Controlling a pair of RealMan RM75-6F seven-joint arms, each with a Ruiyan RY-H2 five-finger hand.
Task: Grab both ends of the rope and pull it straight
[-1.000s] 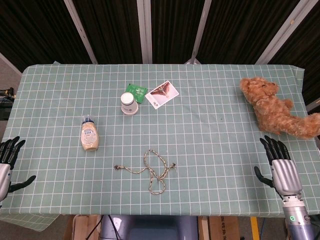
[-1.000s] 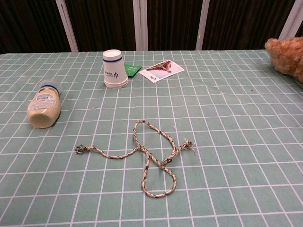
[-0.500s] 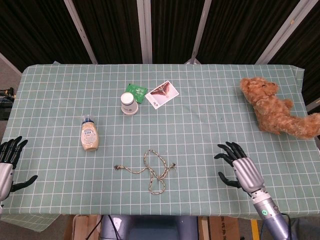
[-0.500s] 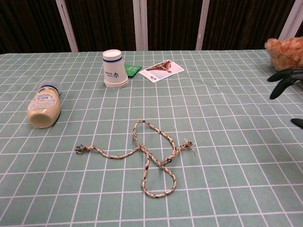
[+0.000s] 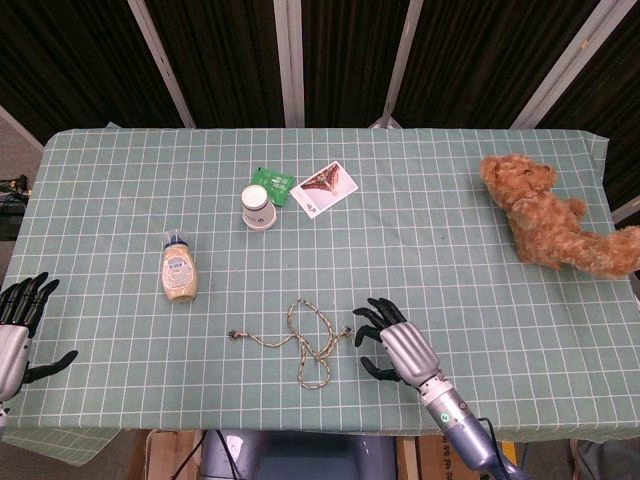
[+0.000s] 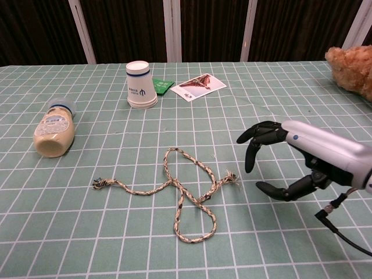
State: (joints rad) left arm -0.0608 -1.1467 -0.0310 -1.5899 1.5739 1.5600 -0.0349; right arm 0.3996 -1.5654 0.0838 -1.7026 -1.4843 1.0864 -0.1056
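Table (image 5: 450, 200) covered with a green cloth gridded in white; dark slatted panels with pale uprights behind. Rope (image 5: 300, 340) lies near the front edge, centre — overall axis left-right, tangled into two loops, frayed ends pointing left and right. Right hand (image 5: 395, 345) hovers just beside the right end, fingers spread, holding nothing. Left hand (image 5: 15, 325) at the table's left edge, well apart — fingers apart, empty.
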